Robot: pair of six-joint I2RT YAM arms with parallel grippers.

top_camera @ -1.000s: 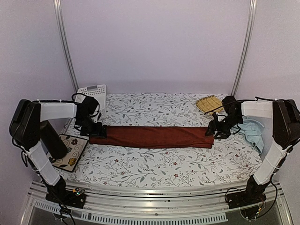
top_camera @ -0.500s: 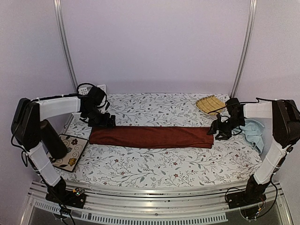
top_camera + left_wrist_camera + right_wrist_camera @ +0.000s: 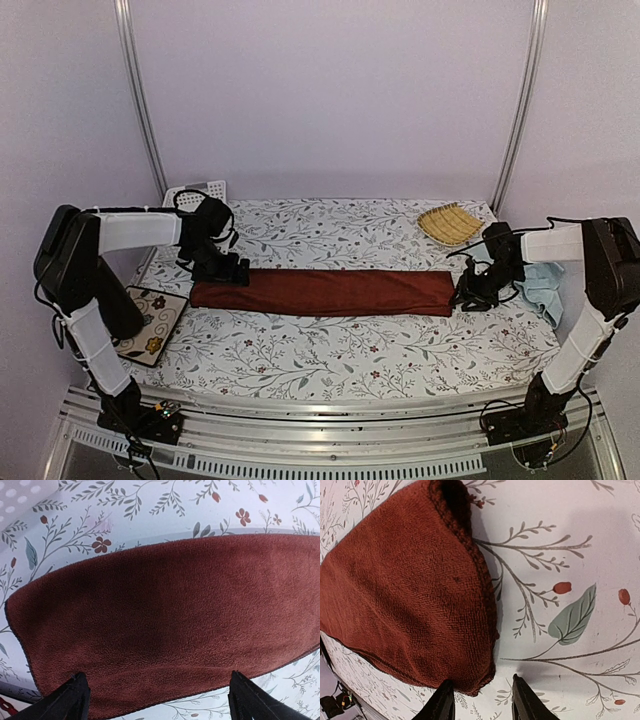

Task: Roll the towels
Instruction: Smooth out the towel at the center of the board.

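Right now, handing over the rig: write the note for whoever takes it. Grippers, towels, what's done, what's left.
Grippers: the left gripper is open over the left end of the dark red towel, not gripping. The right gripper has its jaws narrow but apart at that towel's right corner, nothing clamped.
Towels: the dark red towel lies folded in a long flat strip across the table. The light blue towel is crumpled at the right edge.
Done: fold only.
Left: roll both.

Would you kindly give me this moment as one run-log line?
dark rust-red terry towel: flat long strip | left gripper: open over left end | right gripper: open at right corner | pale blue towel: crumpled aside
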